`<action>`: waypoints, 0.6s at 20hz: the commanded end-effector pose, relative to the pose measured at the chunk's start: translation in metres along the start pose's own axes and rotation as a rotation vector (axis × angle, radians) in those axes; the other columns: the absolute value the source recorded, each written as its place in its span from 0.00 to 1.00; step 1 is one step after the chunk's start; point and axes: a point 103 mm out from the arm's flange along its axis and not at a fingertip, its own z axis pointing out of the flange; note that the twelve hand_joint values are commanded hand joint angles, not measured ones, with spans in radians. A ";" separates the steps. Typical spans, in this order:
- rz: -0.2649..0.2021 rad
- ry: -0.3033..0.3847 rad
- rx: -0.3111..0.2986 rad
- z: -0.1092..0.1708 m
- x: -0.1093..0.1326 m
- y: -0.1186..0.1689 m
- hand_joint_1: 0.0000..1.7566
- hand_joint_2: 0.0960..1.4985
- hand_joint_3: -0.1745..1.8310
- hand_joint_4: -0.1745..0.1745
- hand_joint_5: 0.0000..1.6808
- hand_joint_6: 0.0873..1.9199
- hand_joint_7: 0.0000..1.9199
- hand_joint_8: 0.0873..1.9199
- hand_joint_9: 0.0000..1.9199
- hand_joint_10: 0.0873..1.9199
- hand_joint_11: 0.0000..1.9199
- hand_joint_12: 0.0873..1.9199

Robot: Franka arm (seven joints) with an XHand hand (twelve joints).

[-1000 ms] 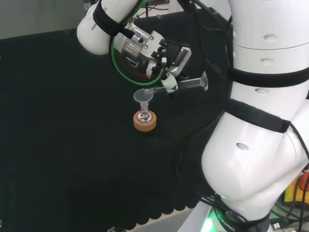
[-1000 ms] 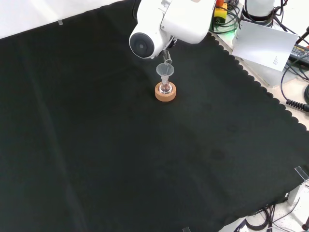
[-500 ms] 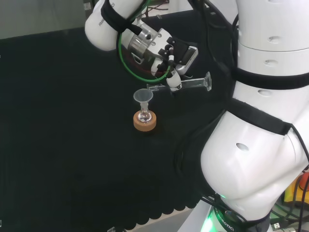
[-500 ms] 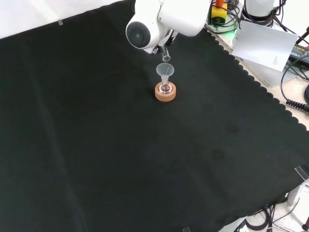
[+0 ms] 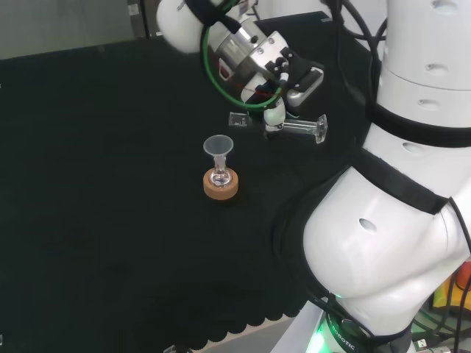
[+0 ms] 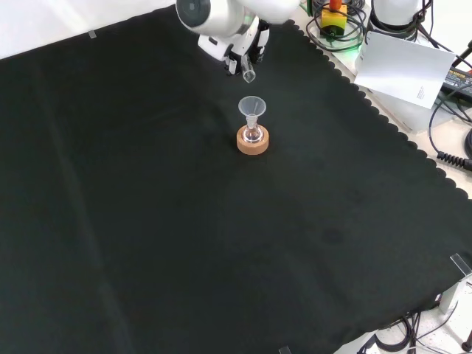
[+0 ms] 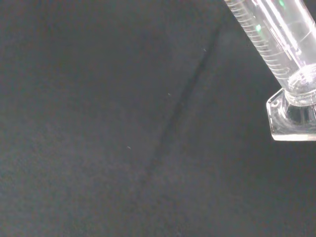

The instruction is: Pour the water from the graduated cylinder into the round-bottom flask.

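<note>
1. Since the earlier frames, the hand (image 5: 283, 84) has lifted and drawn back, up and to the right in the head view and toward the top in the front view, taking the cylinder (image 5: 283, 125) with it.
2. Earlier, the cylinder's mouth stood at the rim of the funnel (image 5: 218, 145); now the mouth is clear of it, above and to its right in the head view, with dark cloth (image 5: 88, 184) between them.
3. Hand state: fingers curled round the cylinder near its middle, holding it about level, mouth toward the funnel and foot away from it.
4. Wrist view: the cylinder's graduated tube and clear foot (image 7: 291, 118) show against bare cloth; no water column can be made out in the tube.
5. Below and to the left of the hand in the head view, the flask (image 5: 220, 177) sits unmoved in its cork ring (image 5: 221, 188), funnel in its neck. A glint shows in the bulb; whether that is water cannot be told.
6. Progress, as a judgement: the pour looks finished or nearly so. What remains is to right the cylinder and set it down on the cloth.
</note>
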 end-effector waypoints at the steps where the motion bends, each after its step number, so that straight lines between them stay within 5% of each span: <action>1: -0.101 0.168 -0.166 0.012 -0.015 -0.003 0.64 0.75 0.08 0.19 0.56 0.54 0.61 0.17 0.72 0.00 0.64 0.36; 12: -0.171 0.248 -0.315 0.010 -0.018 0.013 0.64 0.75 0.09 0.18 0.56 0.54 0.61 0.17 0.72 0.00 0.64 0.36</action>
